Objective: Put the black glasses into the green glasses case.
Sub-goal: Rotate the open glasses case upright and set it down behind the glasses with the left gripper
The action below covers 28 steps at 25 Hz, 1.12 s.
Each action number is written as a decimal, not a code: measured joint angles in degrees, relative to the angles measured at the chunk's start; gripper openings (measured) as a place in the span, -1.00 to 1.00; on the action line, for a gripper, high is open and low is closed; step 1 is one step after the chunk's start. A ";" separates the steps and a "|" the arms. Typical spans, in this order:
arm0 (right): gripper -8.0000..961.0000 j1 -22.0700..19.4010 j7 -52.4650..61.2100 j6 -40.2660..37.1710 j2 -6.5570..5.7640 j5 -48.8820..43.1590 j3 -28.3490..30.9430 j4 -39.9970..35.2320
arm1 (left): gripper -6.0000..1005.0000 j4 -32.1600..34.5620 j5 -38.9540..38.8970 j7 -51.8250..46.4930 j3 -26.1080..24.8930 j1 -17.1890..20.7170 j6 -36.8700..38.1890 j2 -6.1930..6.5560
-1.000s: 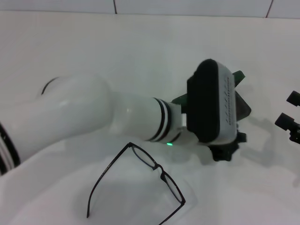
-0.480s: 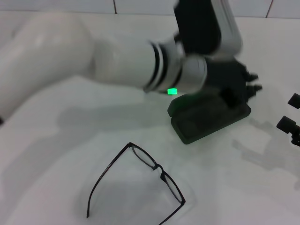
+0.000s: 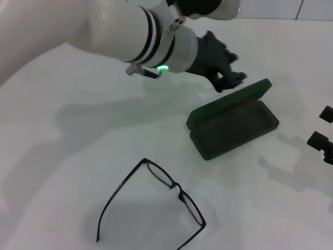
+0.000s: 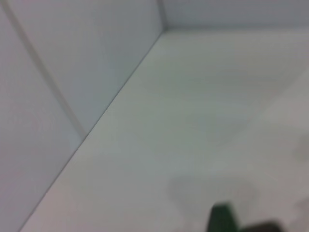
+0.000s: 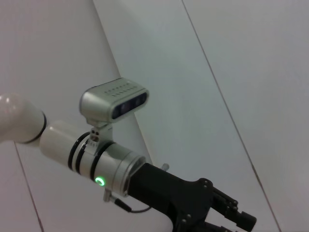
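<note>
Broadly, we see our white left arm with its black-banded wrist and green status light (image 3: 163, 67) reaching across the far part of the white table (image 3: 62, 156), and its black left gripper (image 3: 229, 79) hangs above the surface just beyond the far long edge of the dark green oblong hard glasses case (image 3: 232, 126); its fingers are partly open, though they bunch together darkly in the head view. The case lies open on the table, its lid standing up along the far side and its dark lined tray facing upward, with nothing inside. The thin-framed black glasses (image 3: 174, 190) rest well apart from that gripper, on the near part of the table, nearer to us than the case and to its left, lenses toward the right and both slim temple arms unfolded and running toward the near edge. Nothing stands between the glasses and the case; only bare white surface separates them. At the right edge of the head view, two small black tips of the right gripper (image 3: 321, 131) show above the table, well clear of the case; they are parted. The right wrist view shows the left arm's silver wrist camera (image 5: 114, 102).
</note>
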 joint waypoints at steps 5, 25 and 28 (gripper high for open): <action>0.84 -0.03 0.06 -0.09 -0.18 -0.77 -0.07 0.40 | -0.21 -0.53 6.98 -4.49 0.34 -3.36 4.69 -0.10; 0.84 0.40 -0.33 1.59 0.03 -0.73 0.22 1.50 | -0.21 -12.24 1.71 -5.02 4.11 -11.94 6.21 -0.37; 0.84 0.45 -0.33 1.81 0.12 -0.73 0.30 1.50 | -0.23 -15.43 1.60 -4.95 3.73 -13.02 5.03 -0.34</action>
